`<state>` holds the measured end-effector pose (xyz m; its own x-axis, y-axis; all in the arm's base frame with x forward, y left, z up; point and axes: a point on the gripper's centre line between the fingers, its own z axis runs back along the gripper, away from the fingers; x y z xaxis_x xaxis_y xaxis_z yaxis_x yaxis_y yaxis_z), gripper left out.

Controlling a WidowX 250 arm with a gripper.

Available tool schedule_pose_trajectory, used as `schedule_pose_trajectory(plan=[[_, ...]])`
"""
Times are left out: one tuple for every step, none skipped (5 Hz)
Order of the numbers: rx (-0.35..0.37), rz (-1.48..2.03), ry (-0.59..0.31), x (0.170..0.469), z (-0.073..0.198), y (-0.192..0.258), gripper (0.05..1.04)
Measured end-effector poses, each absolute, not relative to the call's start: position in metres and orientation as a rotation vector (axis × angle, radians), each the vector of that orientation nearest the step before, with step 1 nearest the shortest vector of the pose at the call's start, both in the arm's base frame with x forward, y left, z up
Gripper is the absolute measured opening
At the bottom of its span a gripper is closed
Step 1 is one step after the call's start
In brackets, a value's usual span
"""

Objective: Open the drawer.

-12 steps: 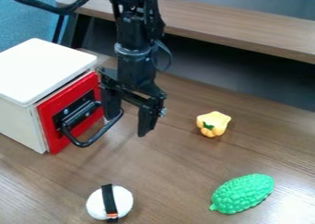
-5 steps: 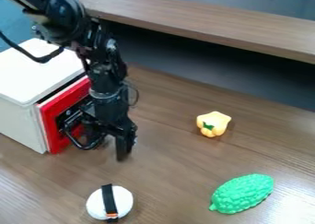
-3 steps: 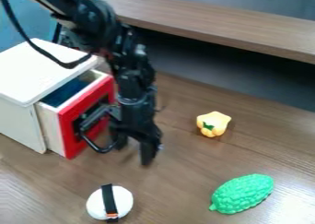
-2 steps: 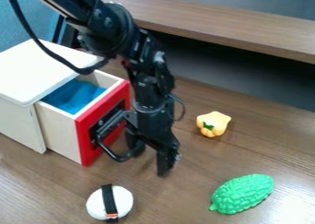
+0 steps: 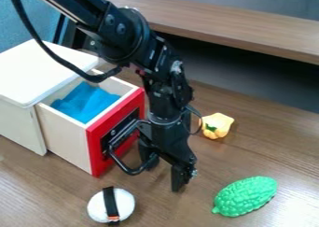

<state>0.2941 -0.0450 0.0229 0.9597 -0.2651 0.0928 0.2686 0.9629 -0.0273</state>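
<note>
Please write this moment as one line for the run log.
drawer: open | gripper: at handle, fingers apart | blue material: inside drawer

The black arm [image 5: 128, 32] slants from upper left, fingers [image 5: 178, 177] hanging down, spread apart.

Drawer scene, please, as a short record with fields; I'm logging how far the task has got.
drawer: open, pulled partway out of the white-topped cabinet
drawer front: red, with a black handle
drawer contents: blue cloth-like lining
gripper: at the handle, fingers apart
on the table: yellow toy, green bumpy toy, white toy with a black band
nearest toy to the drawer: the white one
</note>
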Motion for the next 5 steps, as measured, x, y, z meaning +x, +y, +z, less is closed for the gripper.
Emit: schedule_pose_trajectory(plan=[[-0.035, -0.269, -0.085, 0.291, 0.027, -0.049, 1.000], [-0.013, -0.216, -0.081, 0.286, 0.037, -0.045, 1.000], [0.018, -0.109, -0.078, 0.280, 0.068, -0.028, 1.001], [0.041, -0.063, -0.087, 0.281, 0.091, -0.017, 1.000], [0.042, -0.066, -0.106, 0.283, 0.112, -0.017, 1.000]])
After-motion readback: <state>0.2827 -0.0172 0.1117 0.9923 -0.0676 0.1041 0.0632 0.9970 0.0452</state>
